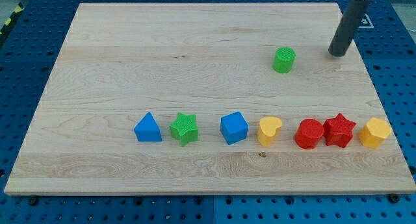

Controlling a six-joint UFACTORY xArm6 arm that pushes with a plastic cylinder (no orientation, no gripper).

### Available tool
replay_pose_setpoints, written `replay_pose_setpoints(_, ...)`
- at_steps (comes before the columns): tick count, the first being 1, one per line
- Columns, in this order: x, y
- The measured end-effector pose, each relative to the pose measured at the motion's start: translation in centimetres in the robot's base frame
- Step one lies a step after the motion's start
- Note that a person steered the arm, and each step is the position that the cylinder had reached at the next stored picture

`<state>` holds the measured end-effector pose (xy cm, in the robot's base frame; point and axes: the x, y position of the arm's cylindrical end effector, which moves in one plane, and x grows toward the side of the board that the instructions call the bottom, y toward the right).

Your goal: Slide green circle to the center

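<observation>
Sitting upper right of the pale wooden surface (130,55), the ribbed green circle block (284,60) needs a leftward-downward shove; my tip (337,54) stands right of it, apart. No fingers, holding nothing.

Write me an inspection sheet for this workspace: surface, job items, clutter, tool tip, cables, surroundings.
Surface: wooden board, light grain, lying flat.
Job's things: green circle stands alone toward the view's upper right, away from the other blocks.
Clutter: a row near the view's bottom, left to right: blue triangle, green star, blue cube, yellow heart, red cylinder touching red star, yellow hexagon.
Hand: none fitted; my tip rests on the board to the view's right of the green circle, with a gap between them.
Cables: nothing seen.
Surroundings: blue perforated base around the board.
</observation>
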<state>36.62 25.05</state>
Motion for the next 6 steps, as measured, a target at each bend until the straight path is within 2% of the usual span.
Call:
replay_pose_setpoints(1, 2.3, -1.7)
replay_pose_setpoints(2, 2.3, -4.4)
replay_pose_setpoints(5, 0.4, -14.5)
replay_pose_setpoints(6, -1.4, -14.6)
